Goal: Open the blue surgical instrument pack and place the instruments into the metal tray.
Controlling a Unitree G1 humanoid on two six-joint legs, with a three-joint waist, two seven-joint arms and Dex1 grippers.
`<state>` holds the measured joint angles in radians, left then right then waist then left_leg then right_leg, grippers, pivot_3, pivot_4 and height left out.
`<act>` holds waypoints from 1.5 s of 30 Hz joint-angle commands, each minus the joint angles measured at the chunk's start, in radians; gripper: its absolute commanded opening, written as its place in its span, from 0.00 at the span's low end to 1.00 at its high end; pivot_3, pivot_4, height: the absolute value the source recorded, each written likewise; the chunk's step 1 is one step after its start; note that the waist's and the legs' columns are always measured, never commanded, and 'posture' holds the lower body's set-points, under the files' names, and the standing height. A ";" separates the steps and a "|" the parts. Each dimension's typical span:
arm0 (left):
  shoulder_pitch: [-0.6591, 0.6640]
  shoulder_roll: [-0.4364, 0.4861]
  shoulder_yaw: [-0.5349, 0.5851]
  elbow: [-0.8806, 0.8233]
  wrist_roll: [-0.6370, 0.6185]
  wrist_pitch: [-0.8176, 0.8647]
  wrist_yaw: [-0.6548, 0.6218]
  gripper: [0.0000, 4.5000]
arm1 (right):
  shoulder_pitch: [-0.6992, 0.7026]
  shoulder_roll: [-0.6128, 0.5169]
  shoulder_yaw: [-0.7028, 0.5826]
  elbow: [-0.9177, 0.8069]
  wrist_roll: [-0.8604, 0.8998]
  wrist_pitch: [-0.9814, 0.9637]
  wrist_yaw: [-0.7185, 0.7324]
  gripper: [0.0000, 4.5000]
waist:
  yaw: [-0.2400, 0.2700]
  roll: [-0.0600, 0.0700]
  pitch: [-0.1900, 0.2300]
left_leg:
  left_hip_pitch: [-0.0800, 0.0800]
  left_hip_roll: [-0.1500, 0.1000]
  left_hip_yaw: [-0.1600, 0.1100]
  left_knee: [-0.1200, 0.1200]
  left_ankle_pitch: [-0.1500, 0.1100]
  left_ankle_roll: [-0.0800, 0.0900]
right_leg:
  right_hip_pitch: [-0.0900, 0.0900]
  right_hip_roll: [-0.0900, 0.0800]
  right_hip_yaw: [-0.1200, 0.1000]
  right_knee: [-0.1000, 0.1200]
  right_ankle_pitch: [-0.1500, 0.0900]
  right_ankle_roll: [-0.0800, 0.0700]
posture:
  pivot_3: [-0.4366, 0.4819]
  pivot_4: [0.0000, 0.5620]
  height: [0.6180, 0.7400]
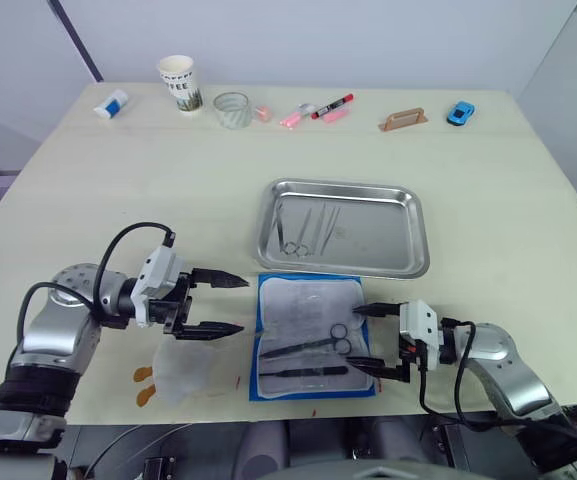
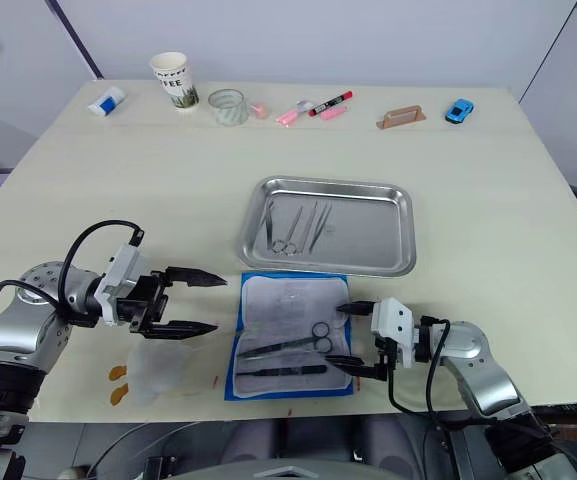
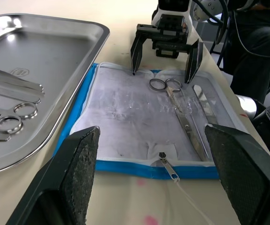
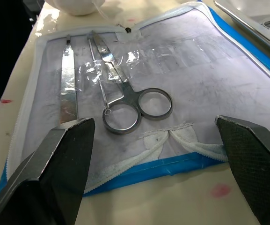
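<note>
The blue surgical instrument pack [image 1: 313, 335] lies unzipped and spread flat near the table's front edge, its whitish lining up. On the lining rest scissors [image 4: 125, 101] and a flat pair of tweezers [image 4: 68, 79]. Just behind the pack sits the metal tray [image 1: 388, 240], with several thin instruments [image 1: 303, 235] in its left half. My left gripper [image 1: 240, 305] hovers open at the pack's left edge, holding nothing. My right gripper [image 1: 356, 337] is open at the pack's right edge, its fingers either side of the scissors' ring handles, not closed on them.
A white plush with orange feet [image 1: 183, 370] lies front left, under my left gripper. Along the far edge stand a white-blue tube [image 1: 111, 104], a paper cup [image 1: 178, 83], a clear glass [image 1: 232, 109], pink and red markers [image 1: 318, 110], a brown block [image 1: 402, 120] and a blue toy car [image 1: 459, 113].
</note>
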<state>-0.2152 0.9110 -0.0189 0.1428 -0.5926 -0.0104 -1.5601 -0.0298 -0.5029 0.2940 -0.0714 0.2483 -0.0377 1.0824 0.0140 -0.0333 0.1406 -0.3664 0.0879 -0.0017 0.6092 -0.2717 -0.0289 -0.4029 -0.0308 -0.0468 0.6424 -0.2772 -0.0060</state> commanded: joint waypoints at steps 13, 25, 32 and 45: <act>0.050 -0.036 -0.041 -0.113 -0.016 -0.083 -0.054 0.84 | 0.103 -0.037 -0.035 -0.088 0.066 -0.005 0.025 1.00 | 0.000 0.010 0.012 | -0.002 0.000 0.000 0.010 -0.003 0.003 | 0.000 0.001 0.001 0.006 0.000 0.001 | 0.48 0.27 1.00; 0.027 -0.055 -0.143 -0.061 0.042 -0.174 -0.054 0.84 | 0.203 -0.194 -0.199 -0.275 0.215 0.050 0.070 1.00 | -0.002 0.017 0.026 | -0.002 0.000 0.000 0.026 -0.003 0.003 | -0.001 0.003 0.005 0.020 -0.001 0.008 | 0.48 0.27 1.00; -0.041 -0.066 -0.236 0.059 0.110 -0.278 -0.054 0.84 | 0.175 -0.205 -0.227 -0.321 0.257 0.102 0.059 1.00 | 0.000 0.018 0.027 | -0.004 0.000 -0.002 0.029 -0.002 0.003 | 0.000 0.015 0.023 0.022 0.000 0.006 | 0.48 0.27 1.00; -0.135 -0.124 -0.317 0.218 0.155 -0.341 -0.054 0.84 | 0.128 -0.173 -0.213 -0.352 0.275 0.132 0.045 1.00 | 0.000 0.018 0.027 | -0.014 -0.002 -0.003 0.040 -0.003 0.003 | -0.006 0.016 0.026 0.027 0.002 0.004 | 0.48 0.27 1.00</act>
<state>-0.3503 0.7902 -0.3242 0.3456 -0.4503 -0.3291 -1.5637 0.1018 -0.6797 0.1022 -0.3842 0.4951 0.0905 1.1269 0.0139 -0.0148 0.1675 -0.3798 0.0860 -0.0046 0.6497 -0.2743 -0.0255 -0.4084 -0.0150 -0.0200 0.6701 -0.2750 -0.0015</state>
